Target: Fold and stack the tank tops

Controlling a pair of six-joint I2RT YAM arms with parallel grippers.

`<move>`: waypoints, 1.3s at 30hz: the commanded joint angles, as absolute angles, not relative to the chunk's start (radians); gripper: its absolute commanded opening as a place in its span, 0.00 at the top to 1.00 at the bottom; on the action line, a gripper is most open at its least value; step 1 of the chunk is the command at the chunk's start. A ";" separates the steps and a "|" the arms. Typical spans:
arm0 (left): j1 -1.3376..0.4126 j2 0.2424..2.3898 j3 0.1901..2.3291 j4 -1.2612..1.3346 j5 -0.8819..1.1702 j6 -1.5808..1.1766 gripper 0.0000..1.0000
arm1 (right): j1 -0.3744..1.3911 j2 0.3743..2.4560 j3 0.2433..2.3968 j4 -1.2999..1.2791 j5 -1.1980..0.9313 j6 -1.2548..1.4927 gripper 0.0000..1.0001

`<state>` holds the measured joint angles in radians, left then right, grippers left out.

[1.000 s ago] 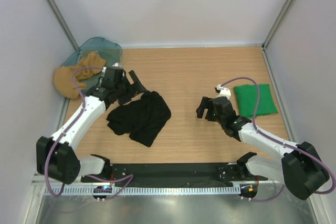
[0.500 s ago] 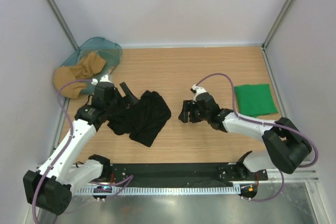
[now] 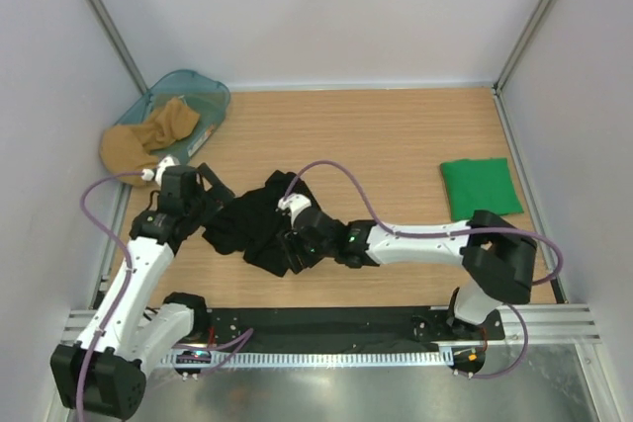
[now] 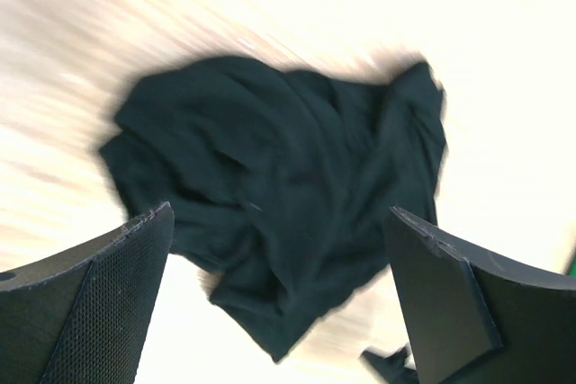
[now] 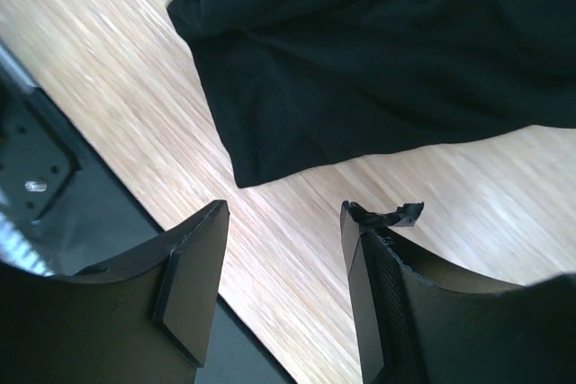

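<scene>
The black tank top (image 3: 259, 222) lies crumpled left of the table's middle, and also fills the left wrist view (image 4: 288, 195). My left gripper (image 3: 216, 195) hovers at its left edge, open wide, with nothing between its fingers (image 4: 99, 303). My right gripper (image 3: 295, 250) reaches across to the garment's near edge. In the right wrist view it (image 5: 286, 213) is open over bare wood, just short of the black hem (image 5: 270, 146). The green tank top (image 3: 481, 188) lies folded flat at the right side, away from both grippers.
A teal basket (image 3: 193, 96) sits at the back left corner with a tan cloth (image 3: 143, 143) spilling out of it. The black base rail (image 3: 326, 323) runs along the near edge, also close by in the right wrist view (image 5: 54, 177). White walls stand on three sides.
My right arm has swung left from beside the green top to the black top's near edge, its jaws narrowing. My left arm has drawn back to the near left and opened wider.
</scene>
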<state>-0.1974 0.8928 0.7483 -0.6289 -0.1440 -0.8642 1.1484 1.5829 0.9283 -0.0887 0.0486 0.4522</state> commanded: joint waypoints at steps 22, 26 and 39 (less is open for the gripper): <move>0.016 0.897 0.690 -0.539 0.212 -0.830 0.06 | 1.214 1.473 1.040 -0.383 0.498 0.515 0.99; -0.167 0.940 0.681 -0.500 0.118 -0.853 0.06 | 1.097 1.359 0.927 -0.488 0.566 0.541 0.99; -0.587 1.137 0.735 -0.454 -0.161 -0.870 0.10 | 0.738 1.123 0.755 -0.502 0.453 0.497 0.99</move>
